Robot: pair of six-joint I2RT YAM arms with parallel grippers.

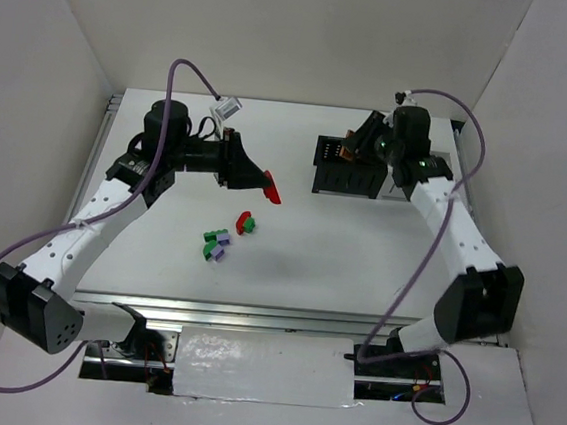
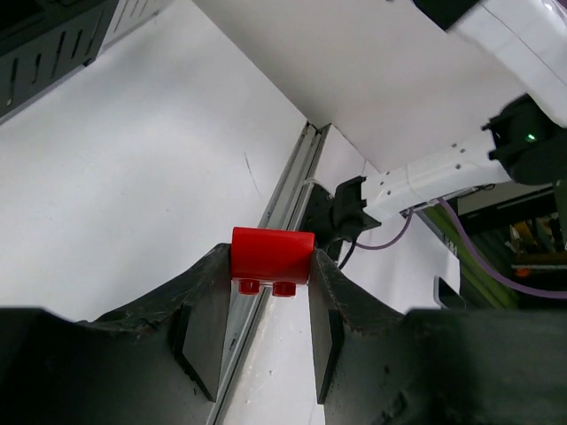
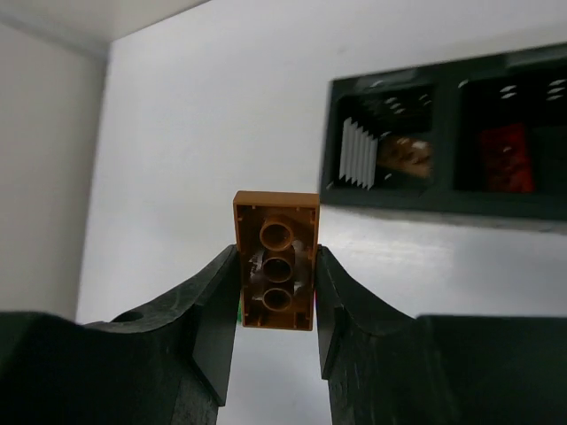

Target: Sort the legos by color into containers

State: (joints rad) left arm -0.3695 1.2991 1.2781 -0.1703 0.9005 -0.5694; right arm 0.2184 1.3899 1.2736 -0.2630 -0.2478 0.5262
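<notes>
Left fingers (image 2: 205,297) pinched on a red brick (image 2: 273,256), held above the bench (image 1: 318,266), upper left of centre in the top view. Right fingers (image 3: 211,305) clamp the brown-orange brick (image 3: 275,266) by its long sides, near the containers (image 1: 348,169), upper right of centre. Remaining legos (image 1: 223,239) sit mid-frame. My read on the bricks: light, rigid, slick plastic. Grip flat opposite sides, not studs.

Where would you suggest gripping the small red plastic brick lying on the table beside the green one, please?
Probably down from above, pinching the red brick on sides clear of the green brick, which crowds its near-right edge; it lies too low for a sideways approach.
</notes>
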